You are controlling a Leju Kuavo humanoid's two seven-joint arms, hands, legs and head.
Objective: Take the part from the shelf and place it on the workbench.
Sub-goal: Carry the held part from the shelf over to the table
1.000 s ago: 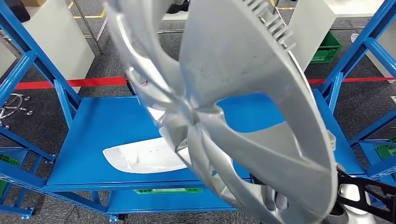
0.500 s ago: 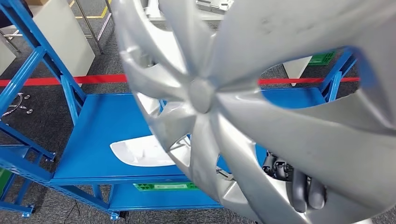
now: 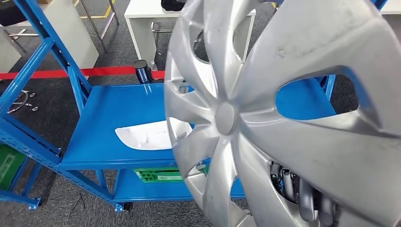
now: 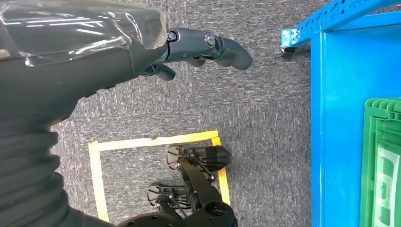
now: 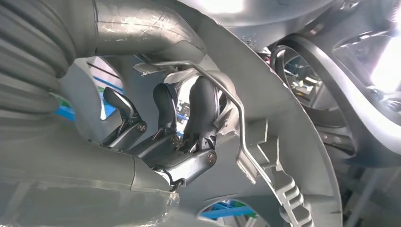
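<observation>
The part is a large silver wheel cover (image 3: 283,118) with curved spokes, held up close in the head view with its outer face toward me. My right hand (image 3: 302,194) grips its lower rim, and dark fingers show through a spoke opening. From the right wrist view the right hand (image 5: 189,123) curls its fingers through the cover's ribbed back side (image 5: 288,123), by a wire ring. My left hand (image 4: 203,47) hangs over grey carpet, fingers loosely apart, holding nothing.
A blue shelf rack (image 3: 108,109) stands ahead with a white flat part (image 3: 146,137) on its deck and a green crate (image 3: 161,175) below. A white table (image 3: 142,12) is beyond a red floor line (image 3: 56,73). A yellow square (image 4: 156,142) marks the carpet.
The wheel cover has tilted a little more upright before the camera. The whole view has shifted, bringing more of the white table into sight.
</observation>
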